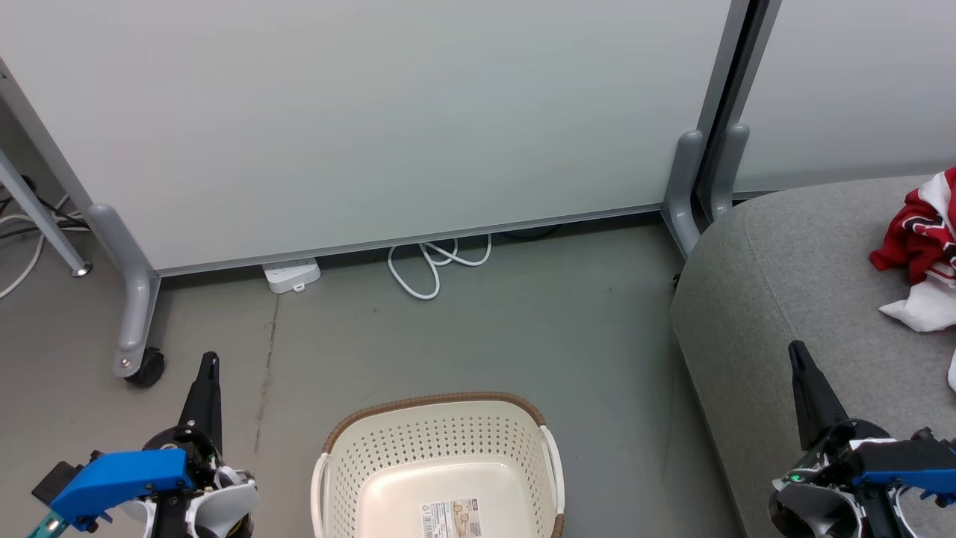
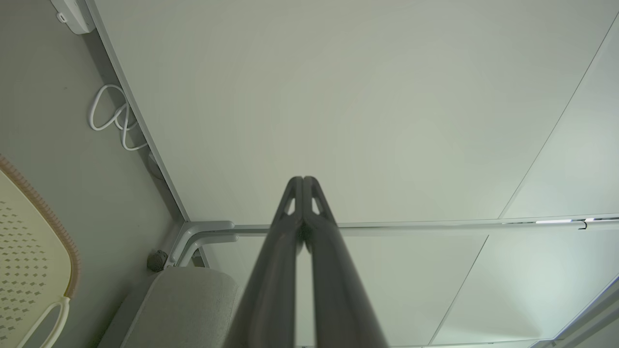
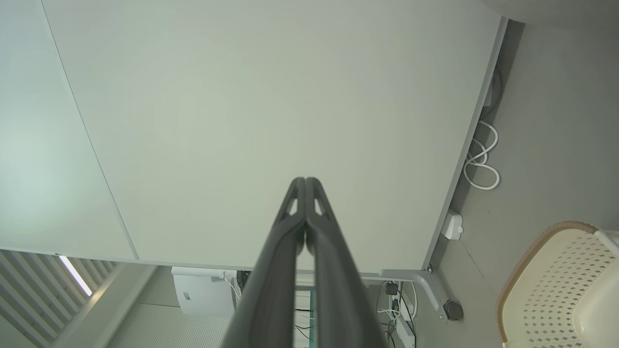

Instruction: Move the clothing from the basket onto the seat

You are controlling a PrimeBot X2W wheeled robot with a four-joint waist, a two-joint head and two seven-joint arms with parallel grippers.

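The cream basket point(image 1: 441, 441) with its brown rim stands on the floor at the bottom middle of the head view, holding no clothing, its label sticker showing on the bottom. The red and white clothing point(image 1: 922, 250) lies crumpled on the grey seat point(image 1: 777, 269) at the right edge. My left gripper point(image 1: 211, 359) is shut to the left of the basket, holding nothing. My right gripper point(image 1: 796, 346) is shut above the seat's front part, holding nothing. Part of the basket point(image 2: 29, 241) and the seat point(image 2: 184, 304) show in the left wrist view, and the basket point(image 3: 556, 285) again in the right wrist view.
Pale grey partition panels point(image 1: 373, 112) on wheeled feet point(image 1: 138, 359) stand behind the basket. A white power strip point(image 1: 291, 274) and a looped white cable point(image 1: 437, 261) lie on the floor at the panel's base. Bare grey floor point(image 1: 523, 329) lies between basket and panels.
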